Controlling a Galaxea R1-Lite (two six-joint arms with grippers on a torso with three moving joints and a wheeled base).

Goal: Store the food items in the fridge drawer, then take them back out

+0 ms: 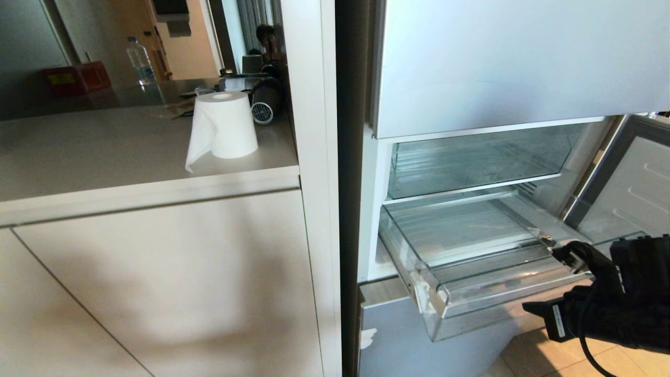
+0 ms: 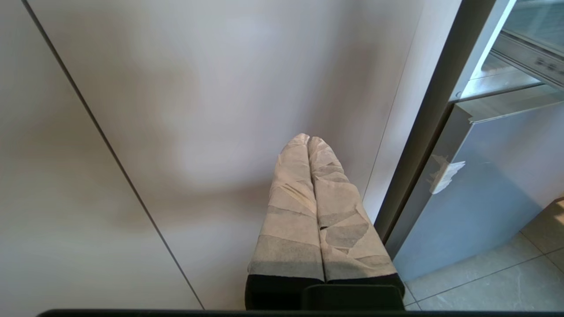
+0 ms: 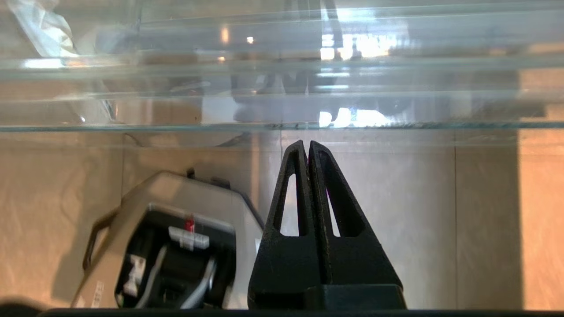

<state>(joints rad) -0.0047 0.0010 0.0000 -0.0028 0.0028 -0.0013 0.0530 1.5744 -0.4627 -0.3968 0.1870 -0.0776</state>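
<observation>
The fridge drawer (image 1: 471, 251), a wide shallow clear tray with a ribbed floor and white tape (image 1: 438, 300) at its front corner, stands pulled out of the open fridge with nothing in it. The food items are out of view. My right arm (image 1: 607, 303) is at the drawer's front right end. My right gripper (image 3: 308, 143) is shut and empty, its tips close under the drawer's clear edge (image 3: 176, 127), with floor tiles behind. My left gripper (image 2: 308, 137), wrapped in pale tape, is shut and empty, parked facing the cabinet front.
A deeper clear bin (image 1: 471, 162) sits above the drawer. The fridge door (image 1: 633, 183) hangs open on the right. On the counter (image 1: 104, 157) to the left stand a paper roll (image 1: 225, 125), a water bottle (image 1: 140, 60) and a red box (image 1: 76, 78). My base (image 3: 167, 246) shows on the floor.
</observation>
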